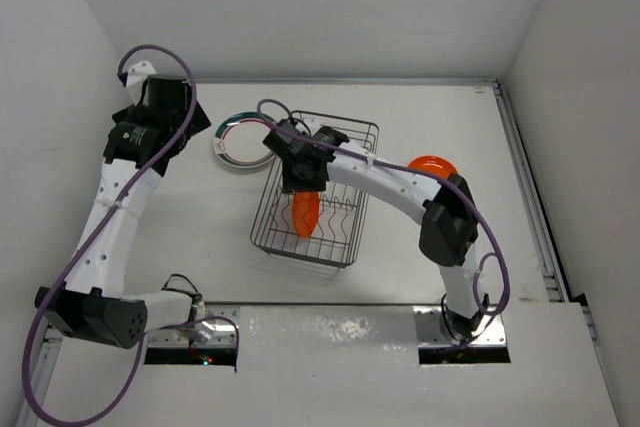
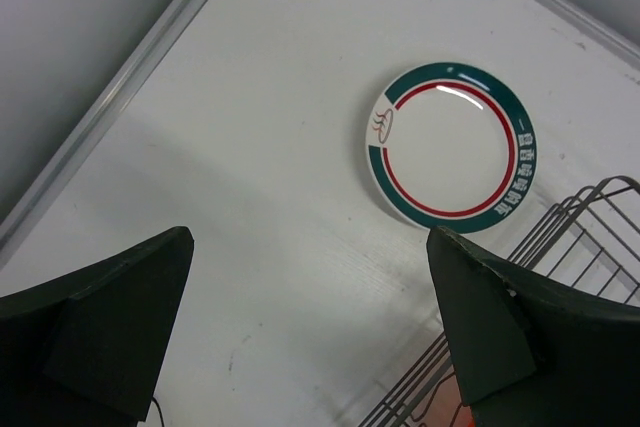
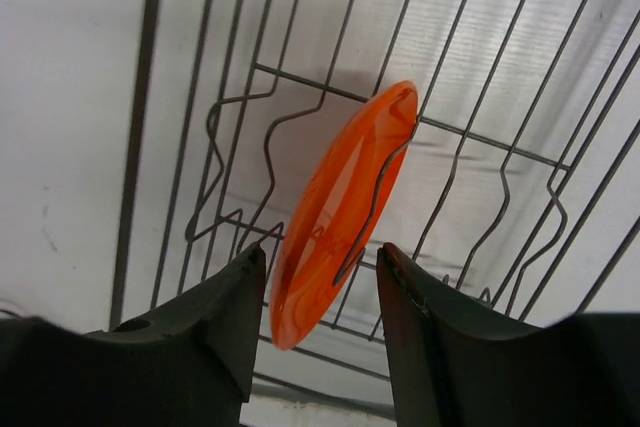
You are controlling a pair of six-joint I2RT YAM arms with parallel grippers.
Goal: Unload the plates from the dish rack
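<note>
My right jaws stand half-open astride the top edge of the orange plate (image 3: pixel 335 217), which stands on edge among the tines of the dish rack (image 3: pixel 138 97); I see no firm clamp on it. My left jaws gape wide and empty above the desk (image 2: pixel 260 167), near the teal-rimmed plate (image 2: pixel 452 147) lying flat just beside the rack.
</note>
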